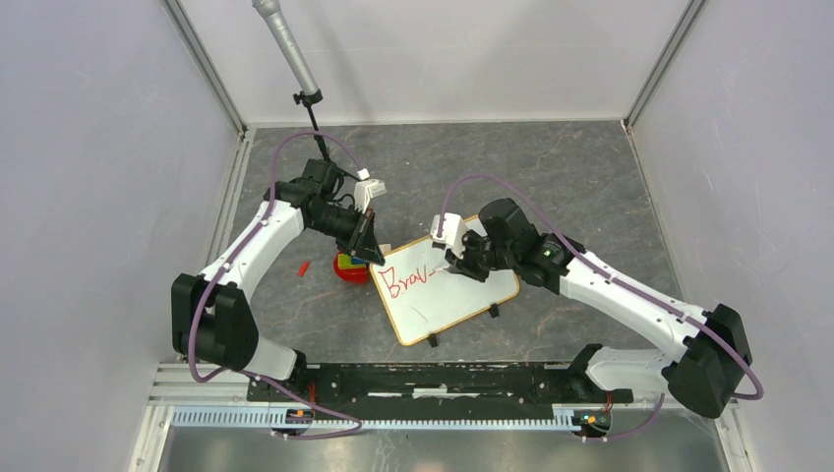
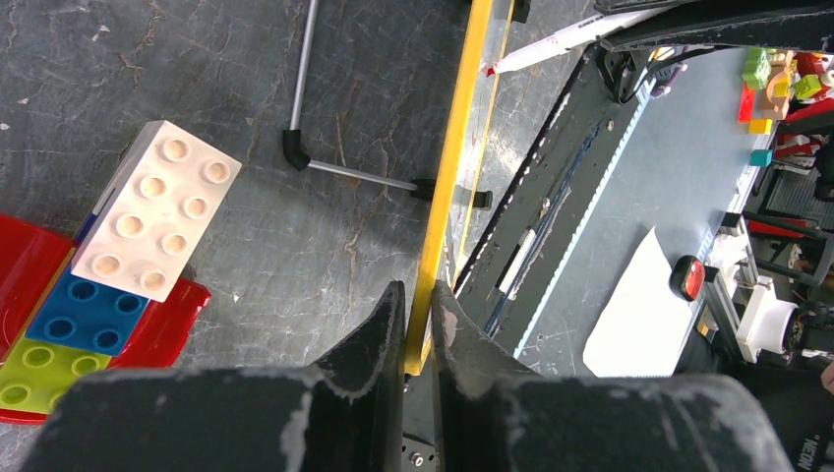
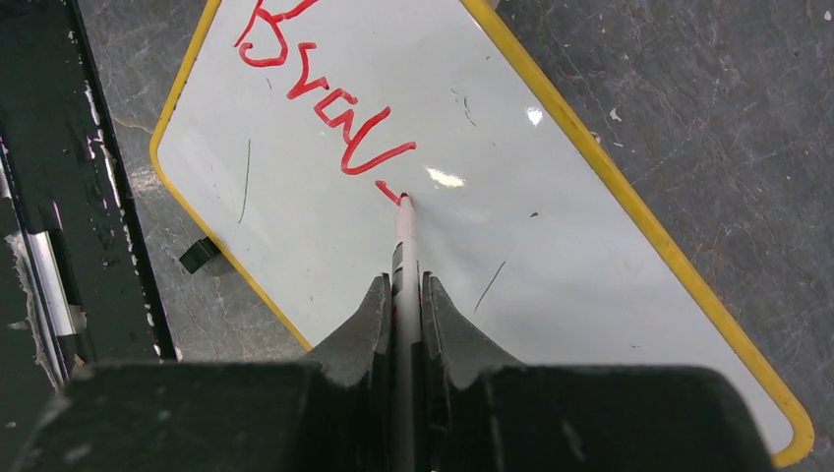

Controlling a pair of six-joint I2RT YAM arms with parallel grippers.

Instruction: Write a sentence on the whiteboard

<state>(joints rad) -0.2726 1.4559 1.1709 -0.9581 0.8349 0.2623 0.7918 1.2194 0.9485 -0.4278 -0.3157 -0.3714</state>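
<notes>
The whiteboard (image 1: 454,303) lies tilted on the grey table, its thin yellow frame (image 2: 453,147) seen edge-on in the left wrist view. My left gripper (image 1: 371,252) (image 2: 418,291) is shut on that frame at the board's far left corner. The sentence (image 1: 405,279) (image 3: 320,98) in red reads "Brav" plus a short stroke. My right gripper (image 1: 458,258) (image 3: 405,281) is shut on a white marker (image 3: 405,236). The marker's red tip touches the whiteboard (image 3: 570,187) at the end of the last stroke.
A red plate (image 1: 349,269) (image 2: 22,280) with stacked toy bricks, the top one white (image 2: 157,211), sits just left of the board. A small red piece (image 1: 305,266) lies on the table. A grey rod on a stand (image 1: 287,47) rises at the back. A black rail (image 1: 433,379) runs along the near edge.
</notes>
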